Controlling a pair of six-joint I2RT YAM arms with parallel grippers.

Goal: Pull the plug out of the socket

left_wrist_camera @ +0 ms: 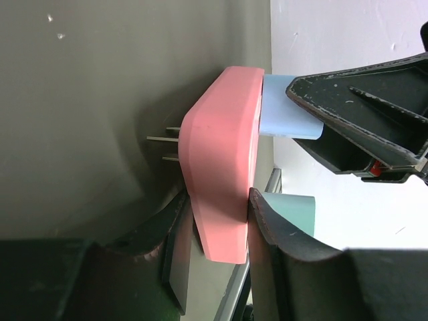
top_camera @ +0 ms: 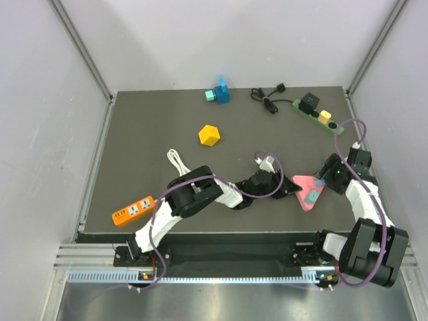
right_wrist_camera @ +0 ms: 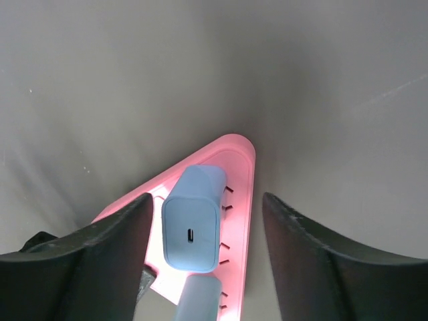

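Right of centre, a pink triangle (top_camera: 303, 184) is held just above the dark surface (top_camera: 147, 134), between the left end effector (top_camera: 291, 188) and the right end effector (top_camera: 323, 180). A green strip (top_camera: 315, 118) sits upper right, an orange strip (top_camera: 134, 210) lower left.

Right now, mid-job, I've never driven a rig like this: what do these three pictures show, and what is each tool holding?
These are two robot arms bolted at the table's near edge. The wide picture comes from a fixed camera above and behind them. The other two come from a camera on each wrist.

The left tool is clamped on a pink triangular socket block. The right tool straddles the light-blue plug seated in that block. Its jaws are open on either side and not gripping.

Elsewhere lie a green power strip, an orange power strip, a yellow block, a blue object, a white cable and a black cable.
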